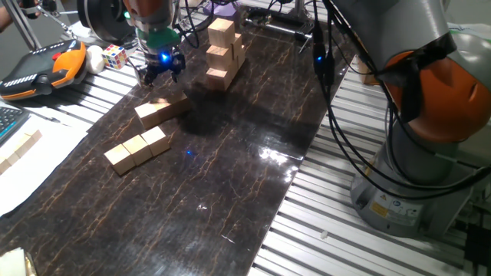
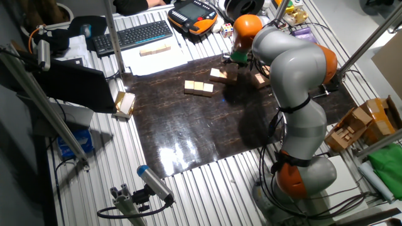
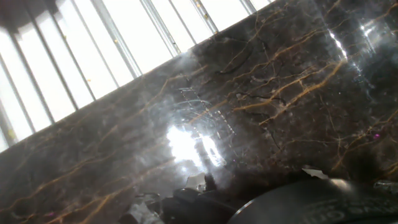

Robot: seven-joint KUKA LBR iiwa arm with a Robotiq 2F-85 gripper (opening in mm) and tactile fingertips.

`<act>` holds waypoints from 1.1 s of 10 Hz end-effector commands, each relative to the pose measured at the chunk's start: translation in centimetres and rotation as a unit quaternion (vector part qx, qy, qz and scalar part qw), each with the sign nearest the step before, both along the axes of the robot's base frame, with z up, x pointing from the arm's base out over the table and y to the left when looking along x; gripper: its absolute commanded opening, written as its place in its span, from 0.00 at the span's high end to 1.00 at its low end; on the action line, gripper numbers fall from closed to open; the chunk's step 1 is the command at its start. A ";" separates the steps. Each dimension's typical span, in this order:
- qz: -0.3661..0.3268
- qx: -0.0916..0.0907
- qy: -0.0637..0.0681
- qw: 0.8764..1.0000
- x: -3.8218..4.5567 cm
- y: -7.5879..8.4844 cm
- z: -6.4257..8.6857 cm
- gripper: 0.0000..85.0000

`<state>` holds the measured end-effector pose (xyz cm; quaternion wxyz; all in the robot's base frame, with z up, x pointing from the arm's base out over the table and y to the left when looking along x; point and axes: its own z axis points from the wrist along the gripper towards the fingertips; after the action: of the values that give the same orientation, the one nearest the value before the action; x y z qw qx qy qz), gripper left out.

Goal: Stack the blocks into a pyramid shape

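Three tan blocks (image 1: pixel 138 148) lie side by side in a row on the dark marble mat (image 1: pixel 230 176). Three more blocks (image 1: pixel 161 110) lie just behind them, touching each other. The same two rows show in the other fixed view. All of them lie flat in one layer, and a stepped pyramid of cubes stands at the mat's far end. My gripper (image 1: pixel 162 70), lit blue underneath, hangs above the mat behind the second row, open and holding nothing. The hand view shows only bare mat (image 3: pixel 249 93), white slats beyond it and a dark blur along its lower edge.
The stepped pyramid of wooden cubes (image 1: pixel 223 52) stands at the mat's far end, right of the gripper. A multicoloured puzzle cube (image 1: pixel 115 55) and an orange pendant (image 1: pixel 42 67) lie at the left. More wooden pieces (image 1: pixel 19 149) rest on white paper. The robot base (image 1: pixel 430 115) is at the right.
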<state>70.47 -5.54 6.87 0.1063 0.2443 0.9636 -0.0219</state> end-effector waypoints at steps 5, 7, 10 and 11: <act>0.010 0.002 0.023 1.000 -0.36 -0.5 -1.3 0.11; 0.003 0.000 0.029 1.000 -0.91 0.1 -1.9 0.11; 0.003 0.009 0.053 0.999 -1.25 0.4 -2.0 0.09; 0.004 0.008 0.057 0.998 -1.48 0.6 -2.0 0.09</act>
<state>68.95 -4.91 4.82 0.0489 0.2400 0.9692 -0.0271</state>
